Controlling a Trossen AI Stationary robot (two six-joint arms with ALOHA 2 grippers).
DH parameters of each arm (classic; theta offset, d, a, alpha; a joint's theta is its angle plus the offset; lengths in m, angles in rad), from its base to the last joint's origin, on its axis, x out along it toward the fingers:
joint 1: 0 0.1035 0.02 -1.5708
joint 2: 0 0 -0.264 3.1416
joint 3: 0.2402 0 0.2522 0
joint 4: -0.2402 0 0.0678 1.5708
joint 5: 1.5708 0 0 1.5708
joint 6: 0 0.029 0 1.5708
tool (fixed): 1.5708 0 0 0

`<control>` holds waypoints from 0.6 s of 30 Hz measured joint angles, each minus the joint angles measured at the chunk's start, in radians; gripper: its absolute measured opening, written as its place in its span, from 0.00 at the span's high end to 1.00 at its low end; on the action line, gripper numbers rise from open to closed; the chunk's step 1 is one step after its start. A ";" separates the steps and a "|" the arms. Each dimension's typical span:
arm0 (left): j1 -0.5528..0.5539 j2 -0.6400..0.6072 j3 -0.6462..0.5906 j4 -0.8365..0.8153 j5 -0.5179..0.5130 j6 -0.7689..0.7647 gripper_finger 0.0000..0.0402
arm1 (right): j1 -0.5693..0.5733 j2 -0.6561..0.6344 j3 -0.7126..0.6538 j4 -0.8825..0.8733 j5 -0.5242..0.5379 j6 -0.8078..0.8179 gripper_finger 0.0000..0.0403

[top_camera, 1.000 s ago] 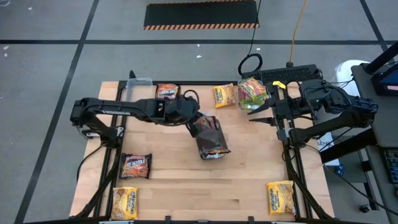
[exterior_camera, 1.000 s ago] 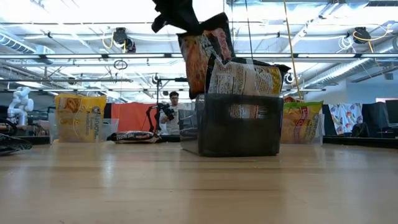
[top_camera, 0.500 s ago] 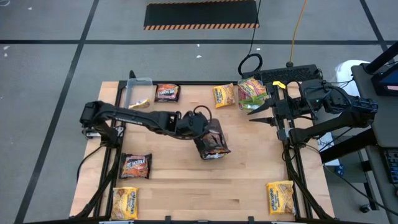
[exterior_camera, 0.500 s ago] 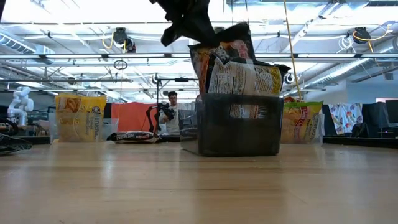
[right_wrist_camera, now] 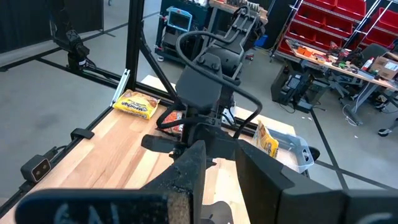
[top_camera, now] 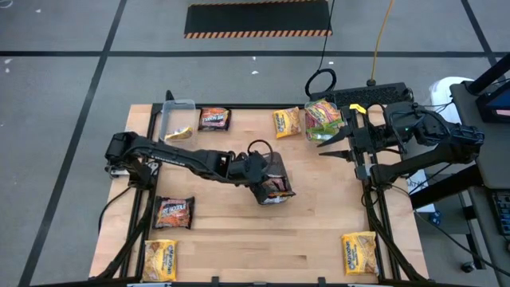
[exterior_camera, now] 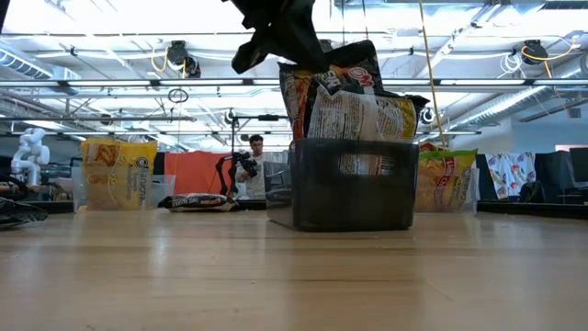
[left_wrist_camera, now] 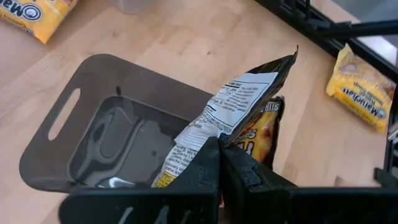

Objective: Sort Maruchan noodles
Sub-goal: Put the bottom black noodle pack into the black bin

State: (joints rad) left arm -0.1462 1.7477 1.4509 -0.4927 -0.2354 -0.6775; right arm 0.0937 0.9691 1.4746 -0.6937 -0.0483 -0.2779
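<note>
The work surface is a light wooden table (top_camera: 231,231) framed by black rails, set in an open workshop with ceiling trusses. Near the table's centre stands a dark grey tray (left_wrist_camera: 93,137). A dark brown packet (left_wrist_camera: 239,112) stands upright in its right end — nutrition panel facing the wrist camera, an orange-printed packet just behind it. The left gripper (left_wrist_camera: 219,163) sits directly above the tray, fingers closed tight on this packet's edge.

Loose packets lie around: a dark one (top_camera: 174,212) near left, yellow ones (top_camera: 159,259) at the near-left and near-right corners (top_camera: 358,252), another dark one (top_camera: 213,118) and a yellow one (top_camera: 286,122) along the far edge. A clear tub (top_camera: 177,119) sits far left; green-edged packets (top_camera: 323,118) fill a tub far right.

The right gripper (top_camera: 328,142) waits at the right edge — fingers spread, holding nothing.
</note>
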 joint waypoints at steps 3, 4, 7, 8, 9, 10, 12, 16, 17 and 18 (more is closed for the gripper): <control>-0.008 0.003 0.000 0.001 -0.006 -0.019 1.00 | 0.000 0.000 0.000 0.000 0.000 0.000 0.79; -0.011 0.009 0.000 0.002 -0.008 -0.023 1.00 | 0.000 0.000 0.000 0.000 0.000 0.000 0.79; -0.016 0.016 -0.001 -0.007 -0.008 -0.039 1.00 | 0.000 0.000 0.000 0.000 0.000 0.000 0.79; -0.019 0.022 -0.001 0.000 -0.008 -0.041 1.00 | 0.000 0.000 0.000 0.000 0.000 0.000 0.79; -0.020 0.028 0.000 0.005 -0.009 -0.043 1.00 | 0.000 0.000 0.000 0.000 0.000 0.000 0.79; -0.020 0.033 0.000 0.002 -0.008 -0.043 1.00 | 0.000 0.000 0.000 0.000 0.000 -0.001 0.79; -0.022 0.043 -0.002 -0.006 -0.002 -0.044 1.00 | 0.000 0.000 0.000 0.000 0.000 -0.005 0.79; -0.026 0.063 -0.001 0.015 0.009 -0.046 1.00 | 0.000 0.000 0.000 0.000 0.000 -0.007 0.79; -0.026 0.074 -0.001 0.031 0.012 -0.047 1.00 | 0.000 0.000 0.000 0.000 0.000 -0.008 0.79; -0.026 0.082 0.001 0.048 0.018 -0.049 1.00 | 0.000 0.000 0.000 0.000 0.000 -0.008 0.79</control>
State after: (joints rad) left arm -0.1726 1.8294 1.4524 -0.4450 -0.2174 -0.7261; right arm 0.0937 0.9691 1.4746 -0.6933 -0.0483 -0.2855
